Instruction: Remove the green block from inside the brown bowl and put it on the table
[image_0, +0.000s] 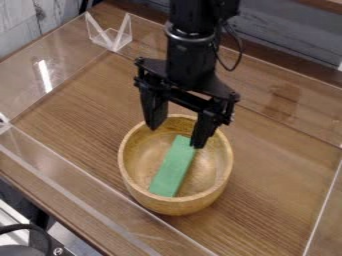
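Table: wood grain, clear acrylic walls along edges. Bowl on table near front edge, about mid-width. Gripper points down over bowl's back rim, jaws spread wide, holding nothing. Block lies flat inside bowl, long axis front to back, upper end below fingertips.
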